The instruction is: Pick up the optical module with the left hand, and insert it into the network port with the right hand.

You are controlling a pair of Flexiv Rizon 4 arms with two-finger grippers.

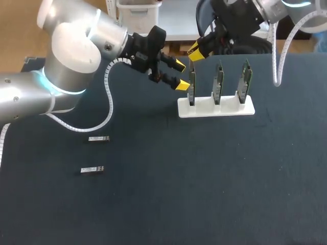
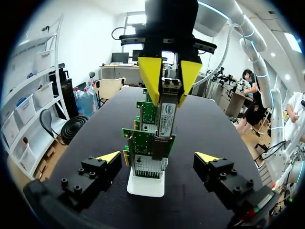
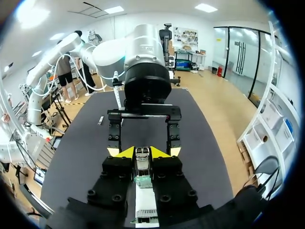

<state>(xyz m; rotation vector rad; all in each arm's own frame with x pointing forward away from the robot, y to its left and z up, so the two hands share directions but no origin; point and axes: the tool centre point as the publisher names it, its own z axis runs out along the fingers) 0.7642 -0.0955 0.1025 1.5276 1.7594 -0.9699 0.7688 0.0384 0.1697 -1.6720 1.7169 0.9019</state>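
- The right tool [image 3: 142, 153] is closed narrowly on the slim silver metal optical module [image 2: 167, 112], held upright with its long axis vertical.
- Directly beneath stands the end green network card [image 2: 143, 143] in the white slotted stand [image 1: 214, 108]. The insertion looks like a straight descent, though I cannot tell whether the module has entered the port.
- The left tool [image 1: 180, 74] hangs just beside the card, spread wide and empty.

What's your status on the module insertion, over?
Left gripper open, empty, beside white rack. Right gripper shut on small silver optical module, at top of end green network card. Nothing in the way.
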